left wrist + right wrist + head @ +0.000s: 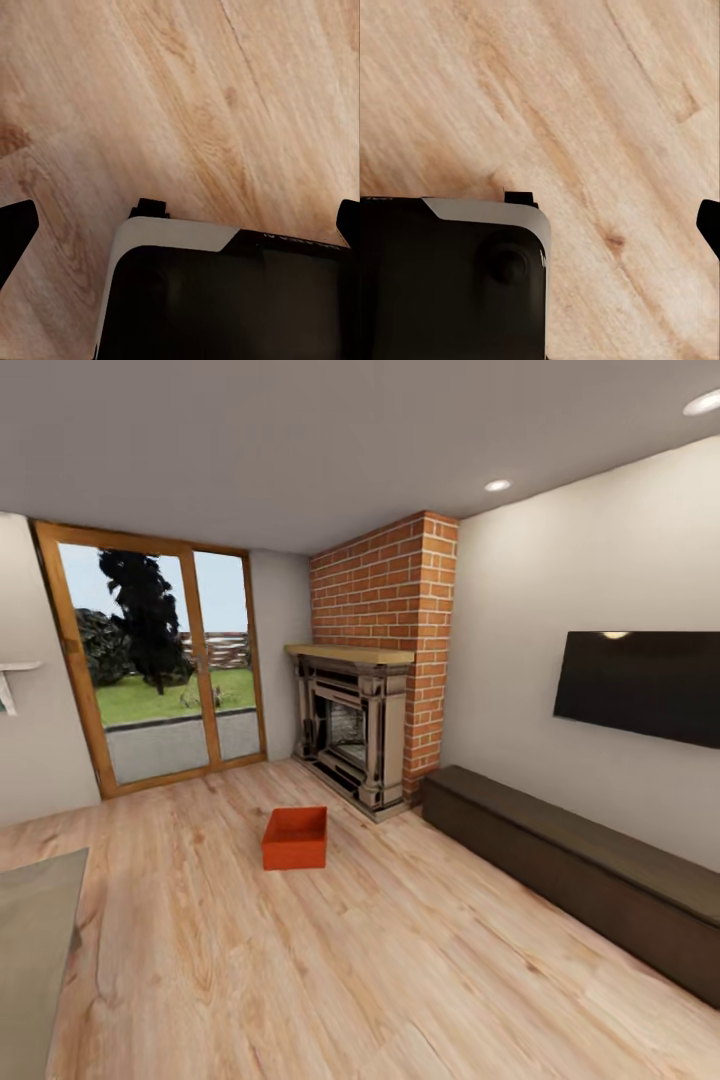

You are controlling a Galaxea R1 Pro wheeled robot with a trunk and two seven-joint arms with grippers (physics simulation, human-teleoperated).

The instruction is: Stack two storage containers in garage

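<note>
One red-orange storage container (295,838) sits open-topped on the light wood-plank floor (400,960) of the living room, in front of the brick fireplace (380,660). It is a few steps ahead of me and nothing touches it. A second container is out of view. In the left wrist view, my left gripper (180,225) hangs open over bare planks, with dark fingertips (15,232) at both edges of the picture. In the right wrist view, my right gripper (540,225) also looks open and empty, one fingertip (709,225) showing at the picture's edge.
A long dark bench (580,870) runs along the right wall under a black TV (640,685). A glass door (160,660) with a wooden frame stands at the back left. A grey table corner (35,940) juts in at the lower left. My black base (225,300) shows below the wrists.
</note>
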